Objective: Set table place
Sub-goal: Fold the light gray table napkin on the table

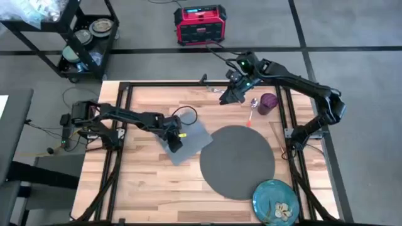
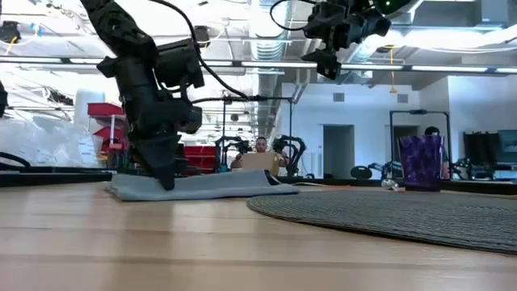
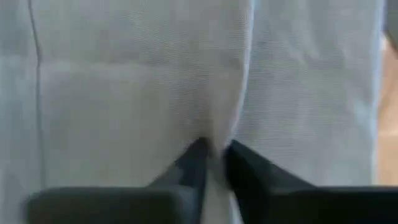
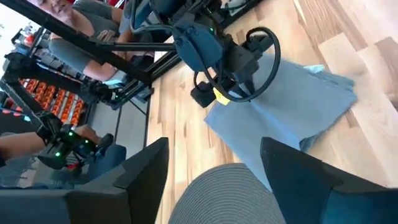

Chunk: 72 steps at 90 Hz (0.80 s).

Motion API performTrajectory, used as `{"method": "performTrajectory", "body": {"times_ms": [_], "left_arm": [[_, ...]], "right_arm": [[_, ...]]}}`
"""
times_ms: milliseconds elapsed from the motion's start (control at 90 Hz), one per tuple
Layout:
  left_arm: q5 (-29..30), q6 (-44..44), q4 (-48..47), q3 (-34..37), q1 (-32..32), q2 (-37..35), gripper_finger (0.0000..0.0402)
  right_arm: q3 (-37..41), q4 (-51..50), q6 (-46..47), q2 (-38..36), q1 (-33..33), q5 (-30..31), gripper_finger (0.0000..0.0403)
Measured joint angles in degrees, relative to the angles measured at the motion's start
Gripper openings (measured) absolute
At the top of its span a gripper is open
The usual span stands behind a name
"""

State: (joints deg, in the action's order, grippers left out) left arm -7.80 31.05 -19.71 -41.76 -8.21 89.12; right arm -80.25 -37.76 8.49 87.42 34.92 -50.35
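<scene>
The left gripper (image 3: pixel 213 163) is pinched shut on a fold of the grey napkin (image 1: pixel 188 141) lying just left of the round mat (image 1: pixel 237 161), so the napkin step is in hand, calling next for a drag or lift into place, while the right gripper (image 1: pixel 225 98), fingers apart, hovers near the purple cup (image 1: pixel 268 103).

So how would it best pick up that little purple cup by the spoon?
Probably from straight above, with one finger inside the purple cup and one outside, pinching its rim. It stands upright with its mouth open upward, and the spoon lies close on one side, so a sideways approach looks crowded. The right gripper hovers open nearby, above the table.
</scene>
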Motion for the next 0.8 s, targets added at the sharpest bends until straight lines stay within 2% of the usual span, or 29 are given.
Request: {"method": "performTrajectory", "body": {"times_ms": [111, 267, 389, 478, 622, 744, 800], "left_arm": [[-1.25, 5.02, 1.15, -1.65, 0.00, -0.04, 0.0002], [-0.83, 6.93, 5.02, -8.23, -0.02, -2.69, 0.0000], [3.30, 7.27, 5.71, -13.79, -0.34, -5.37, 0.0000], [6.63, 8.12, 3.06, -14.88, -1.46, -7.38, 0.0000], [10.72, 11.74, -15.75, -11.32, -4.08, -8.09, 0.0000], [10.69, 17.11, -21.80, -3.48, -5.78, -8.13, 0.0000], [8.77, 20.55, -22.36, 0.75, -5.83, -8.08, 0.0000]], "right_arm": [[0.00, -0.05, -0.41, -0.81, 0.00, 0.00, 0.0206], [0.00, -0.07, -0.92, -2.88, 0.00, 0.62, 0.0194], [0.00, -0.02, -1.05, -4.53, 0.47, 1.07, 0.0189], [-0.01, 0.22, -1.05, -5.42, 0.78, 1.07, 0.0186], [-0.02, 0.48, -1.03, -5.81, 0.92, 1.22, 0.0184], [-0.01, 0.39, -1.03, -5.81, 0.87, 1.22, 0.0185], [-0.01, 0.45, -1.04, -5.81, 0.61, 1.21, 0.0184]]}}
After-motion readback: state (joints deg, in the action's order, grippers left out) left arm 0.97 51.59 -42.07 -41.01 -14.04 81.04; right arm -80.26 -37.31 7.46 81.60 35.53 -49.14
